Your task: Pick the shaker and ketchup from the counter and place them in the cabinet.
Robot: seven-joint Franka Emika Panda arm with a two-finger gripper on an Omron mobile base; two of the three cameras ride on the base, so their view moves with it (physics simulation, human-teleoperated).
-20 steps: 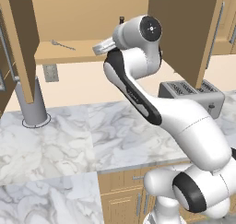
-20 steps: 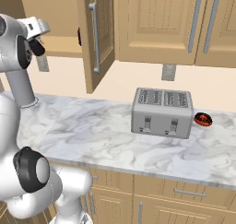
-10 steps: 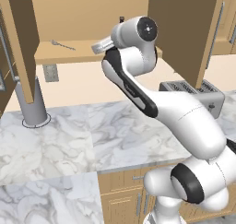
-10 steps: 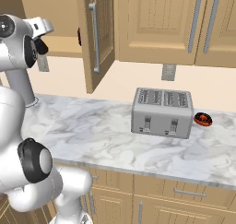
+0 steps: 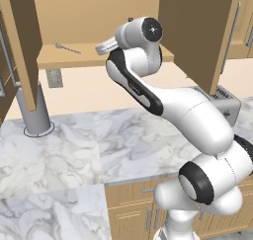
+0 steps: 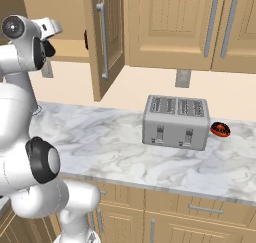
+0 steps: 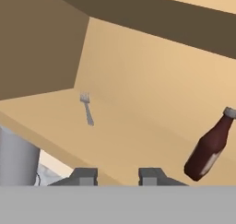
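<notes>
My gripper [image 7: 118, 176] is raised at the open cabinet [image 5: 74, 59], just in front of its shelf edge. Its fingertips stand a narrow way apart. In the right base view a small black shape, the shaker [image 6: 49, 48], sits at the hand under my gripper [image 6: 48, 41], which is shut on it. In the hand view the shaker is hidden below the fingertips. The ketchup [image 7: 207, 149], a dark red-brown bottle with a small cap, stands on the cabinet shelf [image 7: 138, 140] to the right of the gripper. A sliver of the ketchup [image 6: 86, 39] also peeks past the door edge.
A fork [image 7: 86, 109] lies on the shelf, left of the gripper line. The cabinet's open door [image 6: 107, 37] hangs to the right of the hand. A grey cylinder [image 5: 34, 110] stands on the marble counter below, with a toaster [image 6: 175, 122] and a small red object [image 6: 220, 129] further right.
The hand has edged slightly closer to the cabinet opening. The grip looks unchanged.
</notes>
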